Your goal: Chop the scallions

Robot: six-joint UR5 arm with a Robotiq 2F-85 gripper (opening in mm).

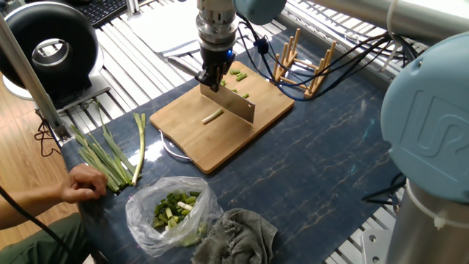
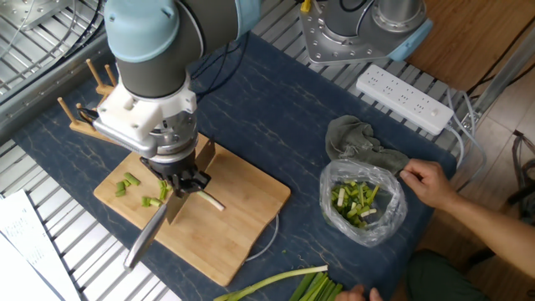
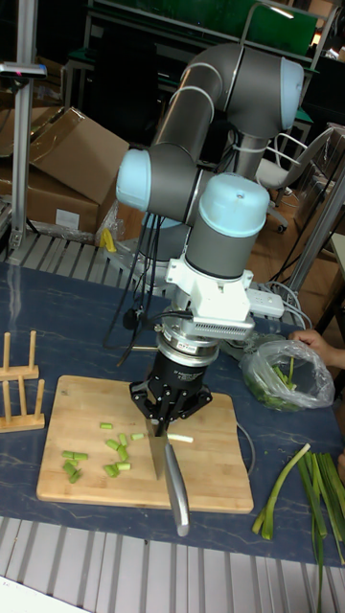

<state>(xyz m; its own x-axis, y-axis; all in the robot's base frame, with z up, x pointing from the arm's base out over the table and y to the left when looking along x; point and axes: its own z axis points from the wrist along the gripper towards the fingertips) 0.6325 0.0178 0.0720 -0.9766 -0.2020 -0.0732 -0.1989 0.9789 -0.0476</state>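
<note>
A short pale scallion stub [image 1: 212, 116] lies alone on the bamboo cutting board [image 1: 220, 147]; it also shows as the stub [image 2: 214, 201] and the stub [image 3: 180, 439]. Several green cut bits [image 1: 239, 76] [image 2: 129, 182] [image 3: 107, 456] sit on the board's far side from the stub. My gripper [image 1: 212, 79] [image 2: 181, 179] [image 3: 164, 415] is shut on a knife [image 1: 236, 107], with the blade [image 3: 154, 458] hanging edge-down just above the board between the stub and the bits. The steel knife handle [image 2: 144, 241] sticks out toward the board's edge.
A bundle of uncut green stalks [image 1: 102, 154] lies off the board near a person's hand [image 1: 84, 183]. A clear bag of chopped greens [image 1: 172, 209], a grey cloth [image 1: 238, 231], a wooden rack [image 1: 304, 62] and a power strip [image 2: 405, 100] surround the board.
</note>
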